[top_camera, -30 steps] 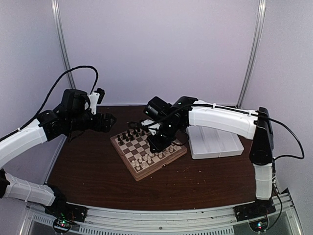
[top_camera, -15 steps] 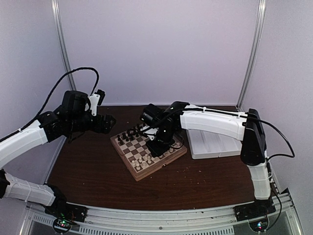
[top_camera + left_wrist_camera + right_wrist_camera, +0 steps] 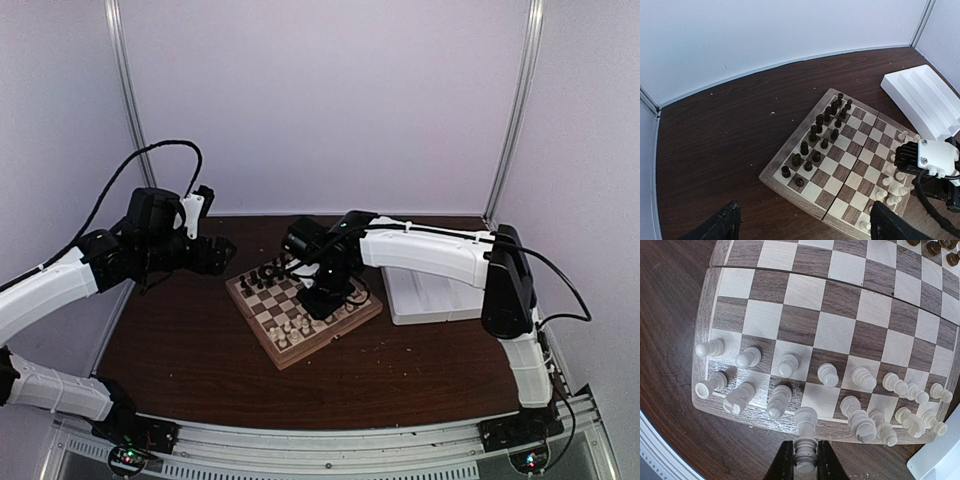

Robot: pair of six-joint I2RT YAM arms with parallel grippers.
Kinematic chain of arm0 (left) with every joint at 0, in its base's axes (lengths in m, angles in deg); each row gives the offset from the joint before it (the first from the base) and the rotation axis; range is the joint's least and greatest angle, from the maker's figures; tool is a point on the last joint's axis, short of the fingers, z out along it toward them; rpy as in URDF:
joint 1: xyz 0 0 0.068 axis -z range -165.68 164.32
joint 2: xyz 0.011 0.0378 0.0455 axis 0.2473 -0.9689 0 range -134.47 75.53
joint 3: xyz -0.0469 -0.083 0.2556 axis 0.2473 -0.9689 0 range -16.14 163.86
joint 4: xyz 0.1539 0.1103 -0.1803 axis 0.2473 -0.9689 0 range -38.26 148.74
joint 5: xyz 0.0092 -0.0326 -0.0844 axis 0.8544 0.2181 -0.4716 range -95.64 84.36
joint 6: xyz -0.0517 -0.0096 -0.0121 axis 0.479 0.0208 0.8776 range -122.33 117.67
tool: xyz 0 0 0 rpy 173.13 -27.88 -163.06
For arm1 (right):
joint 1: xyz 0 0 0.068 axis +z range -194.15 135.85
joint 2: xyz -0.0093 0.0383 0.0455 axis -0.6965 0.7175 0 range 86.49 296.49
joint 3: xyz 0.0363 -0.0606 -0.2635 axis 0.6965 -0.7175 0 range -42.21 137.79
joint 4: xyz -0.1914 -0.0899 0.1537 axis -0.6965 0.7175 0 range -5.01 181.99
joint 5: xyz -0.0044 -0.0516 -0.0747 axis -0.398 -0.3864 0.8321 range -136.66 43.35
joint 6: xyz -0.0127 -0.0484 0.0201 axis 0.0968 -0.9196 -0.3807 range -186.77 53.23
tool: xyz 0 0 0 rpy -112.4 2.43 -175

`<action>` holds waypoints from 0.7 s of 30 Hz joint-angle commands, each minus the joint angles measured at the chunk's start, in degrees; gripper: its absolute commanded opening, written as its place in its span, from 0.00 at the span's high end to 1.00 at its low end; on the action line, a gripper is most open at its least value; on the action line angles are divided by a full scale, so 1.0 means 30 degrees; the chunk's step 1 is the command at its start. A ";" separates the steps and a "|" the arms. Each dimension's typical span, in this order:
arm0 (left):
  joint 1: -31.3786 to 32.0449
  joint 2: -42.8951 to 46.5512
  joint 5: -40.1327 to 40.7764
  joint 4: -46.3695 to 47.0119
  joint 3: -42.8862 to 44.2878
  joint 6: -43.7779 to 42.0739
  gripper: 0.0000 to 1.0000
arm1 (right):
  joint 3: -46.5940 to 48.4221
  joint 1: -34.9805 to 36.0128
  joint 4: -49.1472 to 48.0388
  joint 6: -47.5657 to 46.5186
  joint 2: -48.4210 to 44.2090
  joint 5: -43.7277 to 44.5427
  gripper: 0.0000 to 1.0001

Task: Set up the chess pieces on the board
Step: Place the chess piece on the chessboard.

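Note:
The board (image 3: pixel 256 326) lies at an angle mid-table. Cream-white chess pieces (image 3: pixel 303 324) fill its two near rows, and dark figures (image 3: pixel 262 277) stand along the far side. My right gripper (image 3: pixel 322 300) hovers over the white side. In the right wrist view my right gripper (image 3: pixel 805 464) is shut on a white piece (image 3: pixel 805 437), held just above the rim (image 3: pixel 702 330), in front of a bare light back-row square (image 3: pixel 821 400). My left gripper (image 3: pixel 805 227) is open and empty, raised left of the board (image 3: pixel 791 138), with only its dark fingertips (image 3: pixel 724 223) showing.
A white rectangular tray (image 3: pixel 440 295) sits right of the board, also seen in the left wrist view as the tray (image 3: pixel 925 97). Dark figures (image 3: pixel 817 135) line the board's left side. Back and side walls enclose the brown table (image 3: pixel 190 350).
The right arm's elbow and forearm have swung left while its gripper stays over the white side with the piece. The left arm has not moved.

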 commanded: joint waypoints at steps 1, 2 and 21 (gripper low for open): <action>-0.0072 0.0244 0.0258 0.0969 -0.0040 -0.0073 0.10 | 0.0749 -0.0025 0.0356 -0.0227 0.0585 0.0770 1.00; -0.0066 0.0207 0.0244 0.0944 -0.0005 -0.0079 0.11 | 0.0815 -0.0052 0.0366 -0.0258 0.0673 0.0741 1.00; -0.0065 -0.0282 0.0468 0.0870 0.0322 -0.0242 0.10 | 0.1151 -0.0259 0.0604 -0.0543 0.1311 0.0897 0.96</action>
